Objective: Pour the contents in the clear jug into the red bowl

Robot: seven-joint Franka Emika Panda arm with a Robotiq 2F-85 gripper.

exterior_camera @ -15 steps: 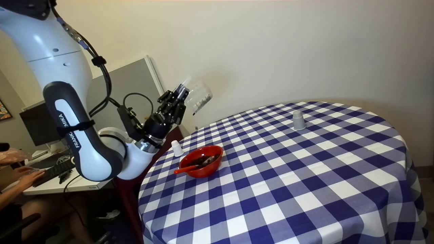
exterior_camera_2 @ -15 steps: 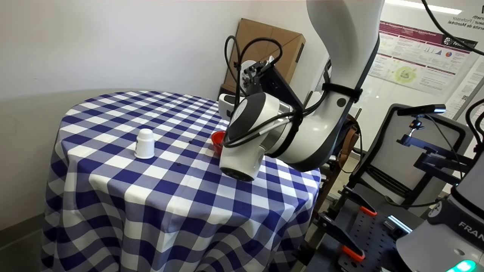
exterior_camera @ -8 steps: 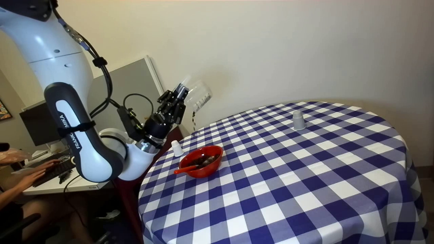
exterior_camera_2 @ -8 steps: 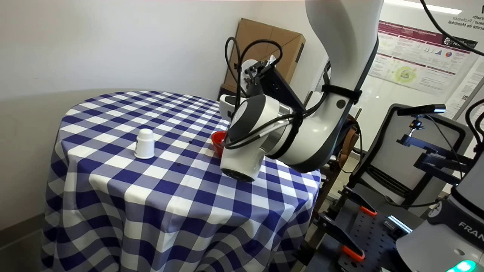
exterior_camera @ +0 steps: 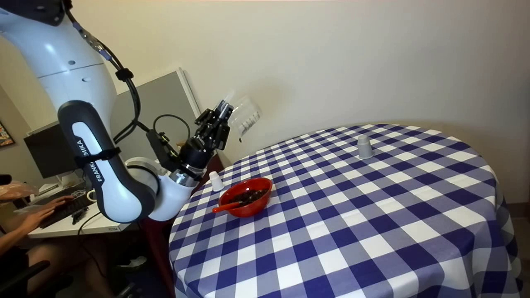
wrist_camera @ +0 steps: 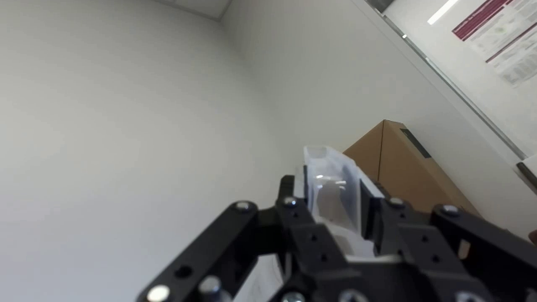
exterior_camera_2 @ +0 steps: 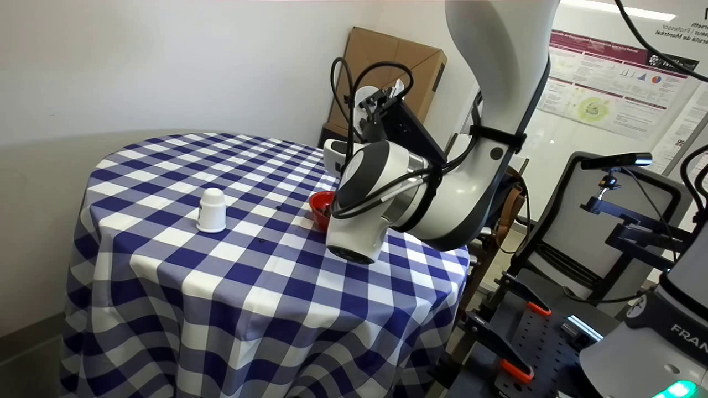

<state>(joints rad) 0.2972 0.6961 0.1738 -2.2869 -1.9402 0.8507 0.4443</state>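
Note:
The clear jug (exterior_camera: 245, 116) is held tilted in the air, mouth down, above and behind the red bowl (exterior_camera: 257, 207) in an exterior view. A small dark piece is just under its lip. My gripper (exterior_camera: 225, 106) is shut on the jug's handle; in the wrist view the clear handle (wrist_camera: 333, 201) sits between the fingers (wrist_camera: 331, 184). The bowl stands on the checkered table, with dark pieces and a red spoon (exterior_camera: 227, 207) in it. In an exterior view the bowl (exterior_camera_2: 318, 205) is partly behind my arm, and the jug and gripper show above the arm.
A white cup (exterior_camera: 216, 181) stands close beside the bowl. A white upside-down cup or stack (exterior_camera: 365, 147) stands farther off; it also shows in an exterior view (exterior_camera_2: 212, 211). A few dark bits (exterior_camera_2: 261, 240) lie on the tablecloth (exterior_camera_2: 232, 276). A wall rises behind the table.
Half a second ago a thin stream of dark pieces fell from the jug; now only a small piece shows at its lip. Dark pieces now cover the spoon's head. The arm shifted slightly.

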